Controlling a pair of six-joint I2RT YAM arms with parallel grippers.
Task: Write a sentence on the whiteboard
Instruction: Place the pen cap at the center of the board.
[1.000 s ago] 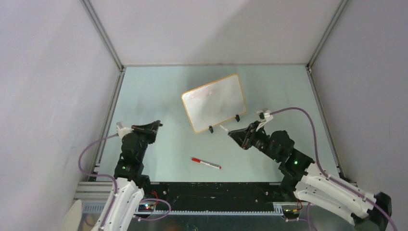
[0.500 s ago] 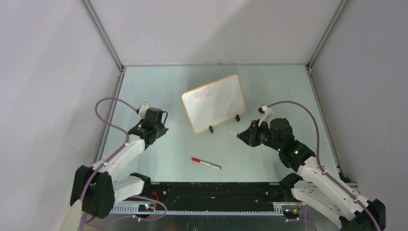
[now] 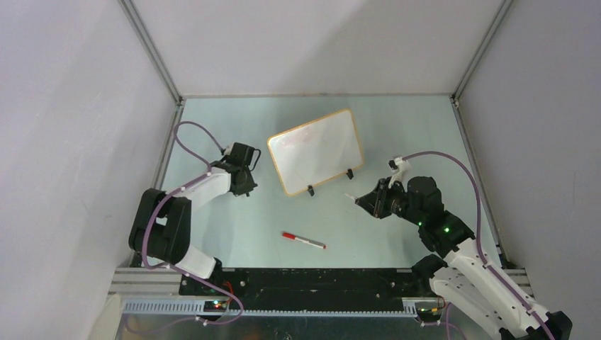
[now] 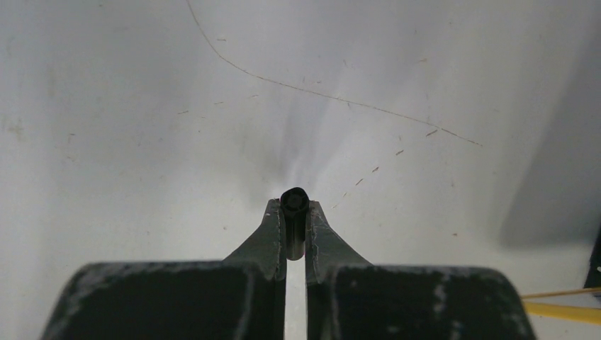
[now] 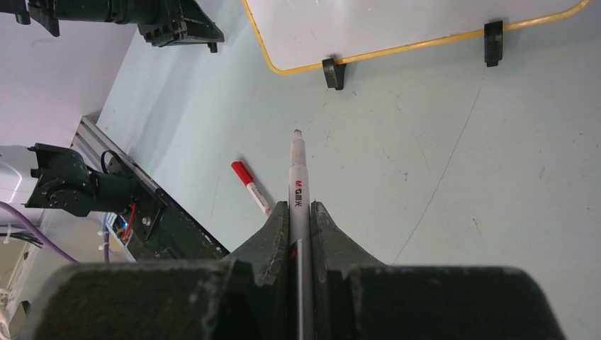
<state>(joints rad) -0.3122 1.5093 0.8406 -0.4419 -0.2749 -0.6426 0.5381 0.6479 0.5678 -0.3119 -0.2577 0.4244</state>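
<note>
The whiteboard (image 3: pixel 315 149) stands on its two black clip feet mid-table, orange-framed; its face shows only faint reddish smudges and no sentence. It also shows in the right wrist view (image 5: pixel 397 21). My right gripper (image 3: pixel 365 201) is shut on a white marker (image 5: pixel 296 177), uncapped, with its pale tip pointing at the board's near edge, a short way off. My left gripper (image 3: pixel 244 183) hangs low over the table just left of the board, shut on a small black marker cap (image 4: pixel 293 202). The board's frame corner (image 4: pixel 560 310) shows at the lower right of the left wrist view.
A red-capped marker (image 3: pixel 303 241) lies on the table in front of the board, between the arms; it also shows in the right wrist view (image 5: pixel 249 185). Metal rails and grey walls enclose the table. The black base rail (image 3: pixel 312 280) runs along the near edge.
My left arm has reached down, bringing the gripper with the cap close to the board's left side. My right gripper has drawn back slightly to the right with the marker.
</note>
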